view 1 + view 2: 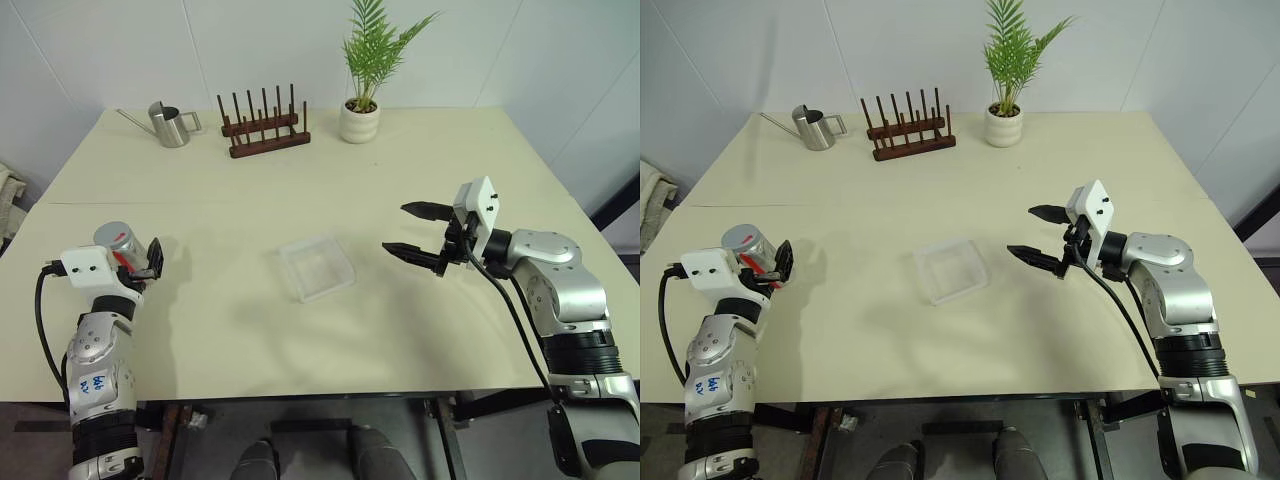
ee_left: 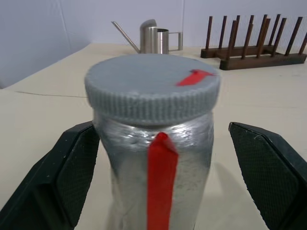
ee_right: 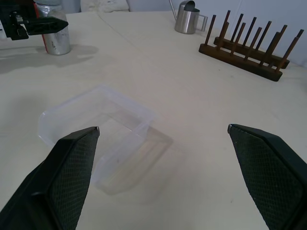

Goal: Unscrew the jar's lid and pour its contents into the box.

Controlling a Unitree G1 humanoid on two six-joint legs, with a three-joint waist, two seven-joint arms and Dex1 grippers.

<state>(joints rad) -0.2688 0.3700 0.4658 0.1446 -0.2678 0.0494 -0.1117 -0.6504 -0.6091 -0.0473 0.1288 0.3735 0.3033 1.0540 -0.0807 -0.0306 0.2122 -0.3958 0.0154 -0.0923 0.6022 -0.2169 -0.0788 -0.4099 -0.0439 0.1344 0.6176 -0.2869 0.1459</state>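
The jar [image 2: 192,163] stands upright on the table at the near left, its grey lid [image 2: 148,86] screwed on, a red mark on top and a red strip down the side. My left gripper [image 1: 135,258] is open around the jar, one finger close against its side and the other well apart. The contents cannot be made out through the jar's wall. The box [image 1: 318,268], a shallow clear tray, lies empty at the table's middle. My right gripper [image 1: 396,228] hovers open just right of the box, pointing at it, with nothing between its fingers.
Along the table's far side stand a steel watering can [image 1: 172,125], a wooden peg rack [image 1: 263,128] and a potted plant [image 1: 360,115]. Bare tabletop [image 1: 220,200] lies between the jar and the box.
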